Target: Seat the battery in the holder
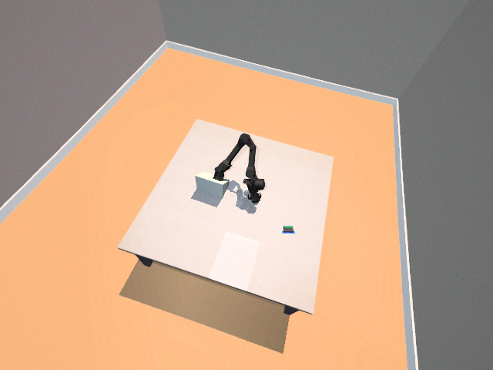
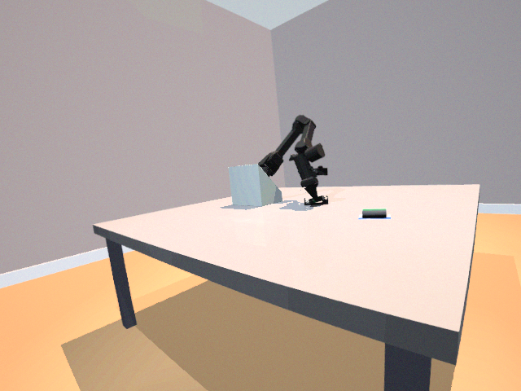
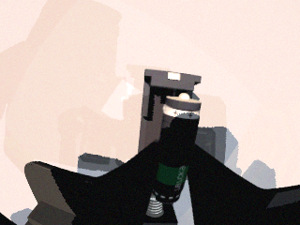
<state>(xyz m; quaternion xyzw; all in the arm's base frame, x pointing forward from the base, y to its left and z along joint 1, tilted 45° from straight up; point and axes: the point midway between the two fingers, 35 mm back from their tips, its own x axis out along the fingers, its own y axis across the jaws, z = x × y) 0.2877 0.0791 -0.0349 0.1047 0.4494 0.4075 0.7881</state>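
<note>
We're looking at a bare test room, more lab cell than home or shop: plain grey walls [image 1: 79, 59] meet in the far corner, a pale skirting board [image 1: 278, 73] runs along their foot, and the floor [image 1: 79, 278] is flat orange with no furnishings on it. One square white table [image 2: 294, 261] on dark legs stands in the middle, with a black arm [image 2: 294, 147] mounted on a pale block [image 2: 250, 185] and nothing homely anywhere in view
</note>
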